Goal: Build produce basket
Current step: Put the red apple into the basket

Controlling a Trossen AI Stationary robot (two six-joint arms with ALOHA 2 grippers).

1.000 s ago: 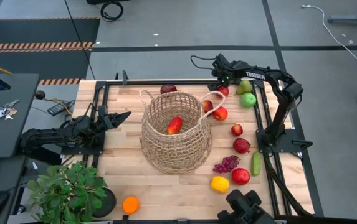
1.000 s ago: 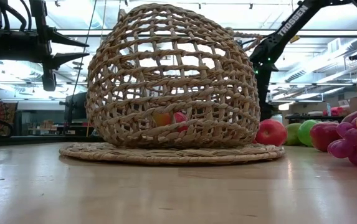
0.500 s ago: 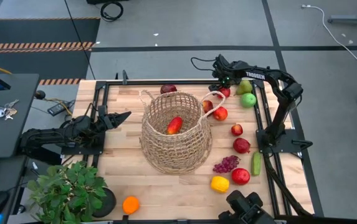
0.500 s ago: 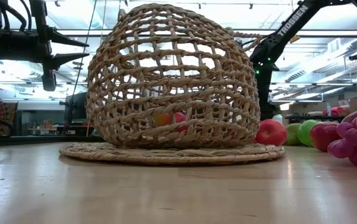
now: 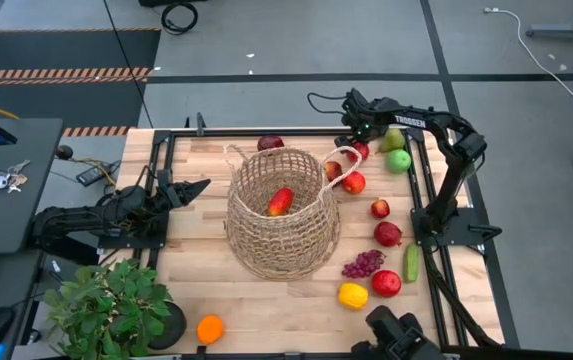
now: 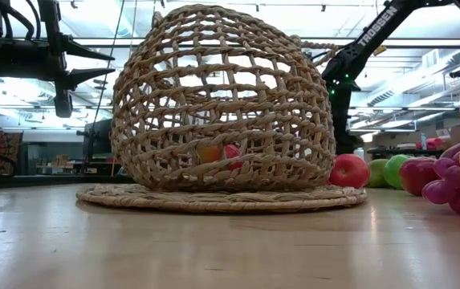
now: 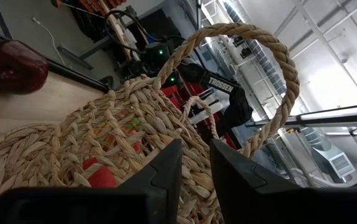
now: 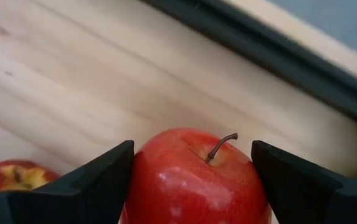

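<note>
1. The wicker basket (image 5: 282, 212) stands at the centre of the wooden table (image 5: 196, 290), mouth upward, with one loop handle toward the far-right side.
2. A red-and-yellow fruit (image 5: 280, 201) lies inside the basket; the low view shows it through the weave near the base.
3. The right gripper (image 5: 354, 146) is at the far edge of the table, just right of the basket handle. Its fingers (image 8: 100, 180) stand one on each side of a red apple (image 8: 197, 180) with the stem up, pressed against its flanks; the apple sits on the table.
4. A second red apple with a yellow patch (image 8: 13, 175) lies just beside the gripped one.
5. The left gripper (image 5: 198, 186) hovers over the left side of the table, pointing at the basket and apart from it. Its fingers (image 7: 159, 177) are partly open, holding nothing.
6. A dark red apple (image 5: 270, 143) rests at the far edge, behind the basket.
7. A green pear (image 5: 393, 139) and a green apple (image 5: 398, 160) lie near the far-right corner.
8. Along the right edge lie two further red fruits (image 5: 387, 233), purple grapes (image 5: 363, 264), a green cucumber (image 5: 410, 263), a red apple (image 5: 386, 283) and a yellow bell pepper.
9. An orange (image 5: 209, 328) sits at the near edge beside a potted plant (image 5: 111, 305) at the near-left corner.
</note>
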